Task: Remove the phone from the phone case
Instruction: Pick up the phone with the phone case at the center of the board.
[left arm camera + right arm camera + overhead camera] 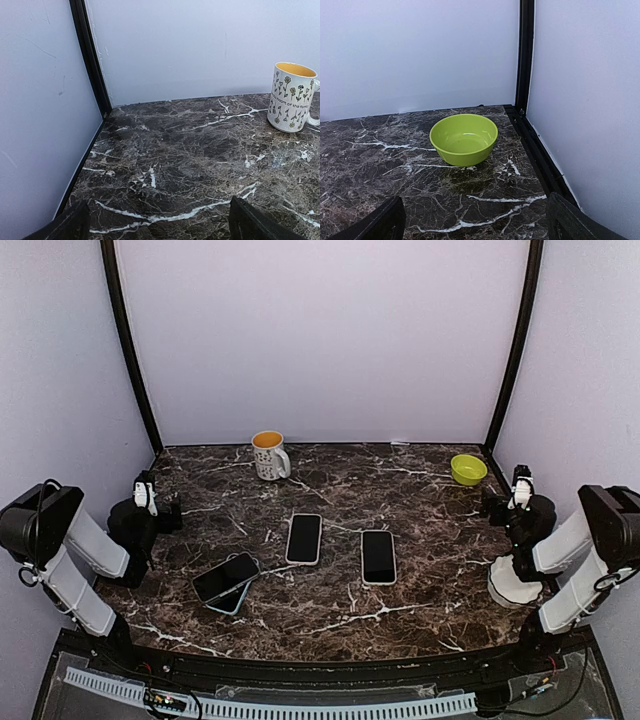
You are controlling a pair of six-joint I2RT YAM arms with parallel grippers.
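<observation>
- Fingers of the left gripper sit at the bottom corners of its wrist view, spread wide with nothing between them
- I see the right gripper just as wide and empty
- A dark phone lies askew on a pale phone case, nearest my left arm and well apart from both grippers
- I judge that no grasp has begun; next I'd pin the case with one gripper and lift the phone clear with the other
</observation>
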